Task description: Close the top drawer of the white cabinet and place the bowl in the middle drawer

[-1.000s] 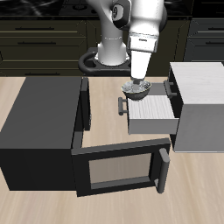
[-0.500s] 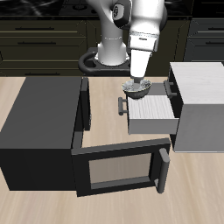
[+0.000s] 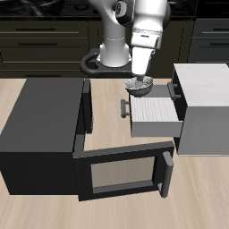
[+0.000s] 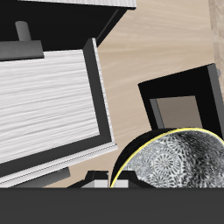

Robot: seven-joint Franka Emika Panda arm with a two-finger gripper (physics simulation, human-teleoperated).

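Exterior view showed the gripper (image 3: 139, 81) clamped on the bowl (image 3: 139, 87), held in the air above the back edge of the middle drawer (image 3: 157, 111), which stood pulled out from the white cabinet (image 3: 204, 106). The top drawer (image 3: 177, 87) sat pushed in, its dark handle facing out. A black box (image 3: 45, 121) with its windowed door (image 3: 121, 174) swung open stood beside the cabinet, toward the table's front edge. Wrist view showed the bowl (image 4: 179, 162) close up, beside the drawer's (image 4: 48, 101) striped floor.
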